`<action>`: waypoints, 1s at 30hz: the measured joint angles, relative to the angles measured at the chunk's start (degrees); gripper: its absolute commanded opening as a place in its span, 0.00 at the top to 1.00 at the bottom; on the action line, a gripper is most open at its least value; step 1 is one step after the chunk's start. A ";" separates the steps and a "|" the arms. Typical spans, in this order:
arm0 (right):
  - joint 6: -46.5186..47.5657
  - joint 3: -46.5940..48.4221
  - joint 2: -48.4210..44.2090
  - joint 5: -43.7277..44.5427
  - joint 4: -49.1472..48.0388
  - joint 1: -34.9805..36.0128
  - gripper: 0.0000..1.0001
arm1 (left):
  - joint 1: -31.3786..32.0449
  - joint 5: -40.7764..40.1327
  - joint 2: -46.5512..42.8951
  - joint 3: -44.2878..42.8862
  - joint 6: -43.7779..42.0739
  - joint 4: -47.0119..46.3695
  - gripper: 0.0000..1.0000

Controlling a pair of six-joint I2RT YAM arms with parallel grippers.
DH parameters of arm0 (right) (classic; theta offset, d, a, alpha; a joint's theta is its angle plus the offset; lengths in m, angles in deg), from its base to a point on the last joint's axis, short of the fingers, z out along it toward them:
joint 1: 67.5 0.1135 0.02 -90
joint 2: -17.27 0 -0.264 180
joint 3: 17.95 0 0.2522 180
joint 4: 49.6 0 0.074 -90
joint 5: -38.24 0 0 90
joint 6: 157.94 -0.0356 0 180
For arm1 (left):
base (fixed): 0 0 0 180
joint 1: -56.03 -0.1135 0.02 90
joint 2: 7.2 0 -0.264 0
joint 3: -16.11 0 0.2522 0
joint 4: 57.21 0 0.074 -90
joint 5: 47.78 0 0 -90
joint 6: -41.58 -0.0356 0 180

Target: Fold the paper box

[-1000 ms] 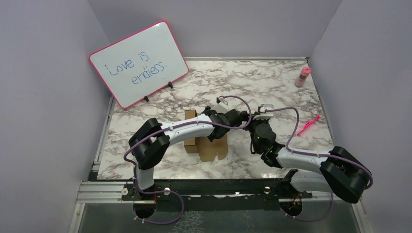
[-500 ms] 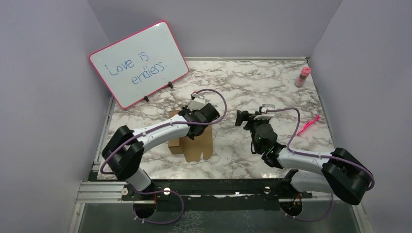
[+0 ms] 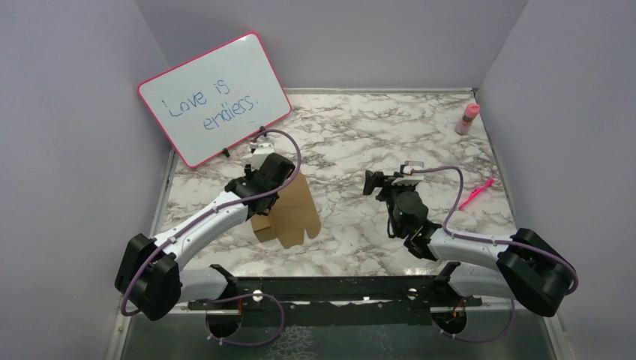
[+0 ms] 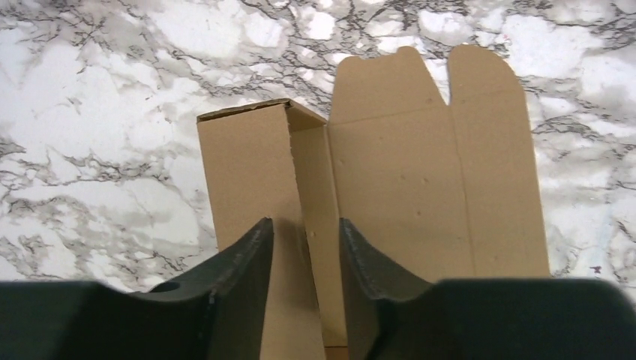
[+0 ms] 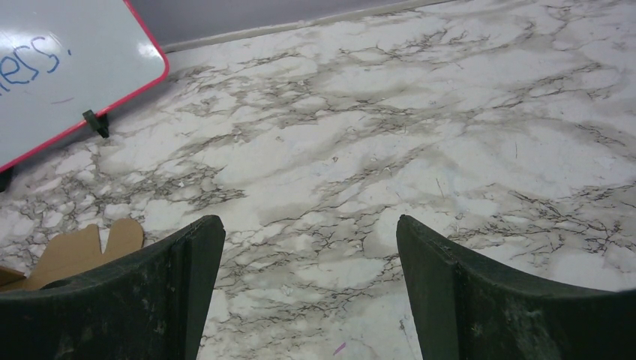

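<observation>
The paper box (image 3: 296, 210) is a brown die-cut carton lying left of the table's middle. One side is folded up into a narrow sleeve, and a flat panel with rounded flaps lies beside it. My left gripper (image 3: 264, 196) hovers at its far left end. In the left wrist view the paper box (image 4: 420, 187) fills the middle of the frame. The left gripper (image 4: 304, 223) has its fingers a little apart, and a cardboard edge stands in the gap, not pinched. My right gripper (image 3: 373, 182) is wide open over bare marble. The right wrist view shows the right gripper (image 5: 309, 225) empty, with the box's flaps (image 5: 75, 251) at the far left.
A pink-framed whiteboard (image 3: 214, 97) leans at the back left, its corner also in the right wrist view (image 5: 45, 75). A pink bottle (image 3: 469, 118) stands at the back right by the wall. A pink pen (image 3: 476, 193) lies at the right edge.
My left arm swung left and drew back, and the box shifted left and turned with it. Its jaws closed, then parted again. The right arm has hardly moved.
</observation>
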 measured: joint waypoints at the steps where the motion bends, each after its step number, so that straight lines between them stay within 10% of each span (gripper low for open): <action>1: 0.00 0.00 0.00 0.00 0.00 0.00 0.11 | 0.00 0.57 -0.02 -0.28 -0.11 0.09 0.51; 16: -0.24 0.00 0.44 -1.29 0.04 -0.37 0.11 | 0.02 -1.60 8.92 -6.84 1.92 10.34 0.21; 30: -0.46 0.00 0.74 -2.45 0.11 -0.63 0.11 | -3.78 -2.12 12.00 -5.88 2.45 11.72 0.45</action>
